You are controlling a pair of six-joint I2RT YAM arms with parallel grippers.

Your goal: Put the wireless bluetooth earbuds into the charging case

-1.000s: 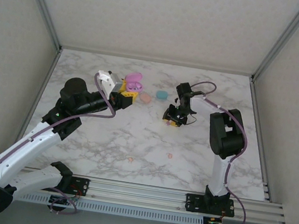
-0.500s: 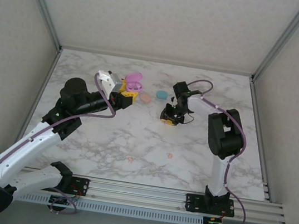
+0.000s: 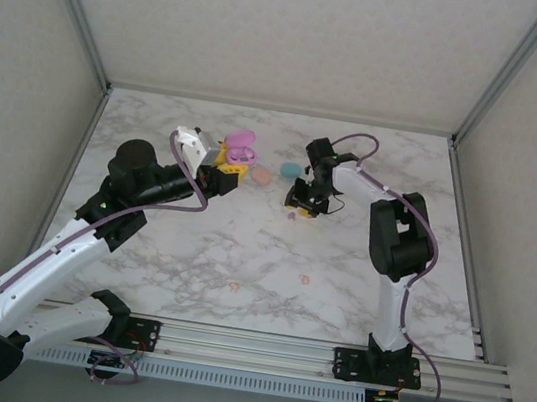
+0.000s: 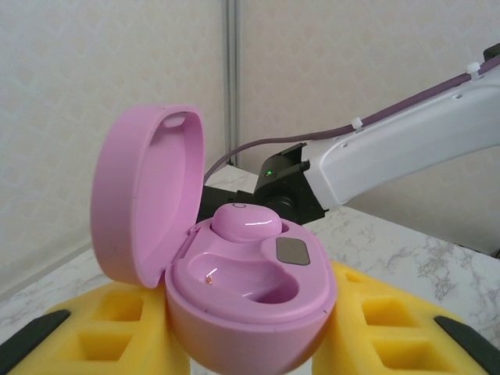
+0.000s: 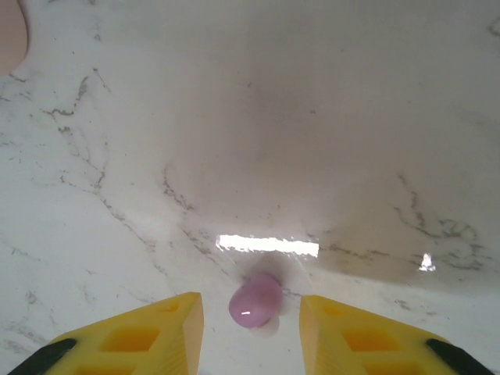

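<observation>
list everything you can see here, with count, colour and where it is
purple case: 1, pink-purple, lid open, in the left gripper
purple earbuds: 2, one seated in the purple case, one on the table
orange-pink case: 1, on the table, far side
teal case: 1, beside the orange-pink case
orange-pink earbuds: 2, loose, near side
table: 1, white marble
left gripper: shut on the purple case
right gripper: open, straddling the loose purple earbud

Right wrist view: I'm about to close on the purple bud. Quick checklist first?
1. The purple earbud lies between the fingers of the right hand: ok.
2. The right hand is open: ok.
3. Low enough to pinch it: cannot tell.
4. The lid of the purple case is open: ok.
5. One free slot beside the seated bud: ok.
6. The left hand clamps the purple case: ok.
</observation>
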